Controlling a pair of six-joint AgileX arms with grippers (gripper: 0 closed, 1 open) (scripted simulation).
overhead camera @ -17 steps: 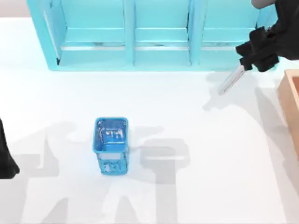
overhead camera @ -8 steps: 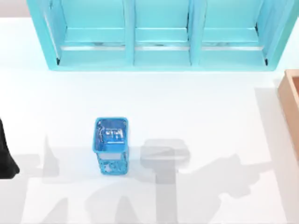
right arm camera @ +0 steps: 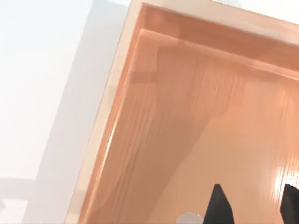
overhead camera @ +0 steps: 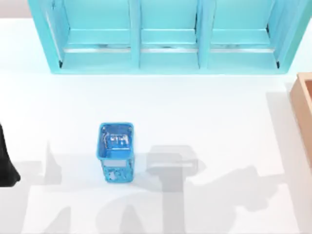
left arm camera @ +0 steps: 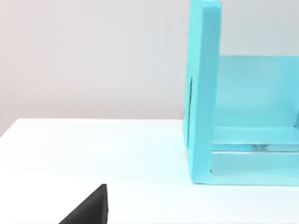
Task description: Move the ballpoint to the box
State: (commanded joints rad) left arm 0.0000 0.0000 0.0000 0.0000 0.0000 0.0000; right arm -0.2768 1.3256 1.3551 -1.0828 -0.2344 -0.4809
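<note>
The box (right arm camera: 196, 121) is tan-orange wood with raised walls; its left wall (overhead camera: 303, 105) shows at the right edge of the top view. My right gripper (right arm camera: 252, 205) hangs over the box's floor, open. The ballpoint's silver-grey end (right arm camera: 189, 218) pokes out beside one black fingertip (right arm camera: 218, 205), and the rest of the pen is hidden. My left arm (overhead camera: 6, 165) is parked at the table's left edge, and a black part of it (left arm camera: 88, 211) shows in the left wrist view.
A big cyan shelf unit (overhead camera: 165, 39) spans the back of the table, and its end panel (left arm camera: 202, 88) rises in the left wrist view. A small blue mesh pen holder (overhead camera: 117, 151) stands left of centre. Arm shadows lie across the white table (overhead camera: 209, 107).
A second ago my right gripper held the ballpoint by the shelf's right end in the top view. It has since gone off to the right, and its shadow has shifted slightly.
</note>
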